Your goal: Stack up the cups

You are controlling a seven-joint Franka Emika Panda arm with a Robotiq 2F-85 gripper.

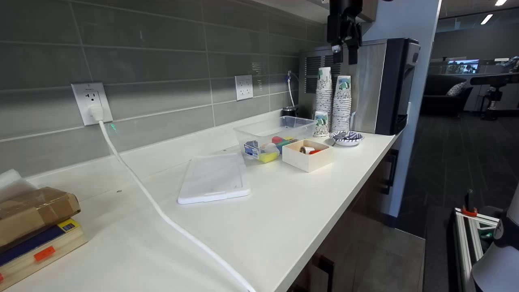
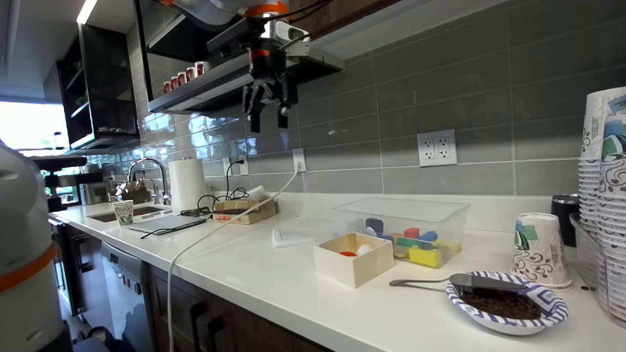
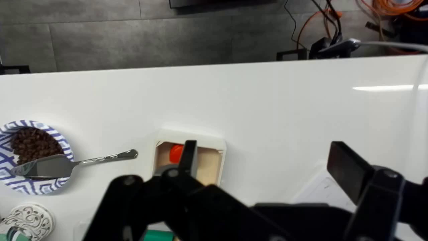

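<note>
Two tall columns of nested white paper cups with greenish print stand side by side in an exterior view, one at the back (image 1: 324,95) and one in front (image 1: 342,105). They also show, cut by the frame edge, in an exterior view (image 2: 614,195). A short upside-down cup (image 1: 321,124) stands beside them; it shows in an exterior view (image 2: 540,252) and at the lower left of the wrist view (image 3: 30,221). A separate upright cup (image 2: 123,212) stands near the sink. My gripper (image 2: 268,126) is open and empty, high above the counter; its fingers are wide apart in the wrist view (image 3: 262,150).
A clear bin (image 1: 275,129) of coloured blocks and a wooden box (image 2: 354,261) stand on the counter. A patterned bowl (image 2: 508,322) of brown beans holds a cake server (image 3: 100,159). A flat lid (image 1: 215,178), a white cable (image 1: 170,221) and a steel machine (image 1: 369,87) are nearby.
</note>
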